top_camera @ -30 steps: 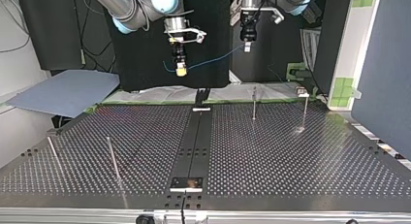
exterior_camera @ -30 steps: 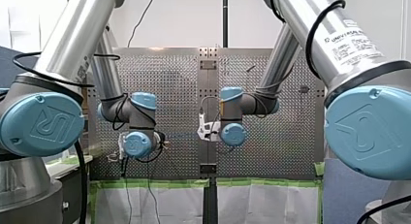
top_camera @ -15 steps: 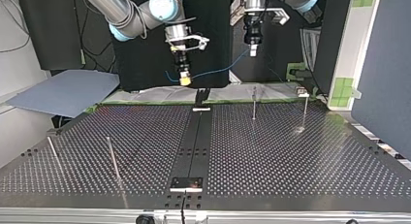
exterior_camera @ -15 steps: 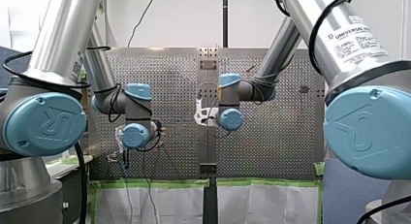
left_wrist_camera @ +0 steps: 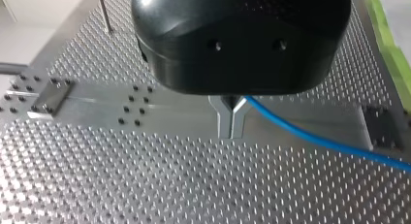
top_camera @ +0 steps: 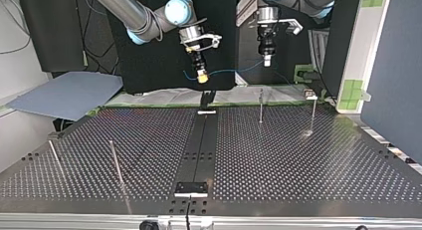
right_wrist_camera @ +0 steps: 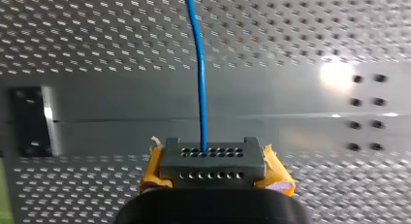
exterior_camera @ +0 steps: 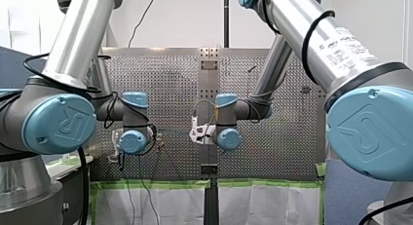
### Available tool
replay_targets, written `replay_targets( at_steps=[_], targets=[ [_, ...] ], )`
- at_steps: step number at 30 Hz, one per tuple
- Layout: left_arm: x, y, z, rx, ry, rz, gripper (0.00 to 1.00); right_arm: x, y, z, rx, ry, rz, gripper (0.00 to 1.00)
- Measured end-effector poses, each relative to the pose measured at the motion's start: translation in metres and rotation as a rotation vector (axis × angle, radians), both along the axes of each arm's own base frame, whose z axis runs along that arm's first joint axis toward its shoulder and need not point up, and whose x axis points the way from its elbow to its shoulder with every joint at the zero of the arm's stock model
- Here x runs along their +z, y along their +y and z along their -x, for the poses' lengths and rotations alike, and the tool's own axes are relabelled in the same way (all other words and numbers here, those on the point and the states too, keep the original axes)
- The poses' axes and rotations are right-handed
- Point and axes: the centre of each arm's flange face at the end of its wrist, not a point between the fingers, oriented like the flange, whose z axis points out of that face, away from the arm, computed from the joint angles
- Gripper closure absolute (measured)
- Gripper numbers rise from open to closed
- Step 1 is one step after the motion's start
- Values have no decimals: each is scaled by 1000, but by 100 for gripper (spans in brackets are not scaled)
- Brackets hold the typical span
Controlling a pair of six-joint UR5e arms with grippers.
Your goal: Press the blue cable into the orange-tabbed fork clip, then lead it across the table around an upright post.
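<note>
Nearest the top view's camera, the worktop (top_camera: 298, 170) and its closest upright post (top_camera: 115, 160) read the same as one second ago. Nothing there has moved.

Further back, the far post (top_camera: 261, 104) is likewise unchanged. The fork clip (top_camera: 207, 97) at the far edge is empty, with no cable in its slot. I cannot make out its orange tab from this view.

Beyond the clip is where the change lies. Over the last second both arms have carried the blue cable (top_camera: 231, 70) toward the top view's right and slightly lower. My right end effector (top_camera: 201, 78) now hangs almost over the clip, and my left end effector (top_camera: 267, 62) is well off to the view's right. The span between them is close to level and clear of the worktop.

Judgement: the cable is being lined up over the clip, and the press-in has not started. How far the span stands behind the clip I cannot tell.

- Left: in the wrist view the metal fingers (left_wrist_camera: 225, 123) are closed together, nipping the cable, which trails off to one side.
- Right: the yellow pads (right_wrist_camera: 276, 169) are drawn in, clamping a dark block with holes, and the cable runs straight ahead from it.
</note>
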Motion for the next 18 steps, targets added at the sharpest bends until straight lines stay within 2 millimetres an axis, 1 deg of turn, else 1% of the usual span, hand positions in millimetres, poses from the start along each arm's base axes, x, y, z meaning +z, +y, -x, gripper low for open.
replay_targets(
  at_steps=[6, 11, 18],
  targets=[
    [-16, 15, -21, 54, 17, -17, 100, -29, 1, -5, 23, 26, -34, 100],
    [-33, 22, -26, 69, 53, -42, 100, -48, -1, -8, 28, 42, -55, 100],
    [-53, 24, -34, 70, 84, -64, 100, -73, -5, -14, 38, 53, -84, 100]
  ],
)
